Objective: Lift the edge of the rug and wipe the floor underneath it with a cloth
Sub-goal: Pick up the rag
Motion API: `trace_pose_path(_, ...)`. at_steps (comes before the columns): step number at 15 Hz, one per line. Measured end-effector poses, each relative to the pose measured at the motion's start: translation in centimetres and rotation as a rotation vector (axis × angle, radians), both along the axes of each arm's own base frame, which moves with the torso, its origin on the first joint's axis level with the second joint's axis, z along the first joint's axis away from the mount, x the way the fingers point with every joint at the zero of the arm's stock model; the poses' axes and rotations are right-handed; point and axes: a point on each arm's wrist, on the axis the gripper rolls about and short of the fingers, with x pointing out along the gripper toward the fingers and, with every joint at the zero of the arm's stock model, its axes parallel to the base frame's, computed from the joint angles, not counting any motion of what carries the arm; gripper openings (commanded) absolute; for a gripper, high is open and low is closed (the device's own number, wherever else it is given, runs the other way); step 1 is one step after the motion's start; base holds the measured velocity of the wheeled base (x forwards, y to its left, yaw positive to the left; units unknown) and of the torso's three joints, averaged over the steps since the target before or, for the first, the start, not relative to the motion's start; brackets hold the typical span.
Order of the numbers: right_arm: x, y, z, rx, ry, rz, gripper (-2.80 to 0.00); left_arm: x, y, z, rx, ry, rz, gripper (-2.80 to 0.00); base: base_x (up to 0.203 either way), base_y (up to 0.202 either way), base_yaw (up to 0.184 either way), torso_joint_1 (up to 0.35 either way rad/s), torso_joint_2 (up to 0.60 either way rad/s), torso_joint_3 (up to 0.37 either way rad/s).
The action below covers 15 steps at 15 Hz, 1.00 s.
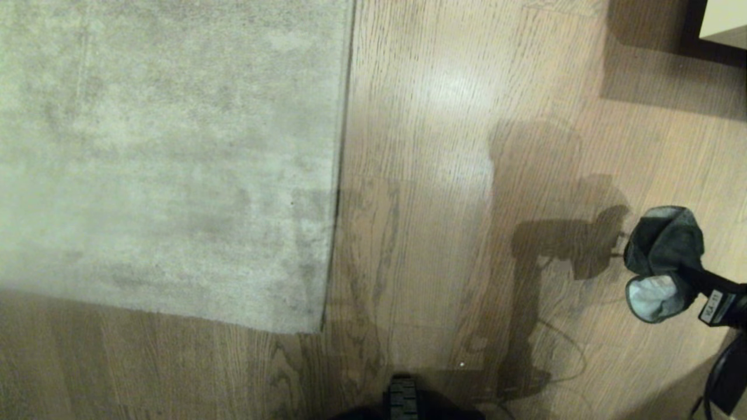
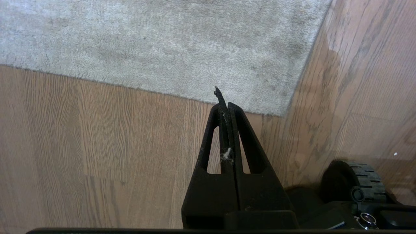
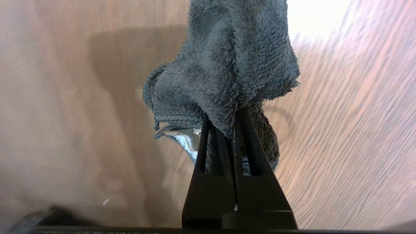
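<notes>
- No containers in view; the only held item is the cloth (image 1: 665, 245), dark grey-green with a paler patch at its lower fold.
- Right gripper (image 3: 231, 130): fingers clamped on the cloth, which bunches over and past the tips. In the head view this gripper (image 1: 680, 271) sits at the right edge, above bare floor and well apart from the rug.
- Left gripper (image 2: 226, 107): fingers pressed together, nothing grasped. A wisp of pale lint clings between them. It hangs over floor near the rug's corner and does not appear in the head view.
- Rug (image 1: 163, 157): pale grey-beige, mottled with darker smudges, lying flat across the left half of the head view. Its straight right edge runs up the frame and its near edge crosses the lower left. Edge not lifted.
- Floor (image 1: 420, 175): light brown planks, dark grain, soft sheen patch near centre. Arm shadow falls left of the cloth.
- Dark furniture corner (image 1: 712, 35) at upper right.
- Robot wheel (image 2: 354, 178) near the rug corner, on bare floor.
</notes>
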Motion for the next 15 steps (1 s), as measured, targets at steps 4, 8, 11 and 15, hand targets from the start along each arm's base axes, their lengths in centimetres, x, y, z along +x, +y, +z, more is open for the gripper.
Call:
trace_pose_path(4,-2.2,1.9,-0.3,0.009,0.028,0.045,-2.8,0.0,0.0,0.0,0.0,0.0,0.0,-2.8,0.0,0.0,0.0,0.0,0.0,0.0)
trace_pose_path(8,-3.6,2.7,0.0,0.009,0.048,0.056,-2.8,0.0,0.0,0.0,0.0,-0.001,0.0,-2.8,0.0,0.0,0.0,0.0,0.0,0.0)
trace_pose_path(11,-5.0,3.3,-0.1,0.021,0.104,0.058,-2.8,0.0,0.0,0.0,0.0,0.0,0.0,-2.8,0.0,0.0,0.0,0.0,0.0,0.0)
trace_pose_path(15,-6.9,4.1,-0.2,0.04,0.154,0.057,-2.8,0.0,0.0,0.0,0.0,0.0,0.0,-2.8,0.0,0.0,0.0,0.0,0.0,0.0)
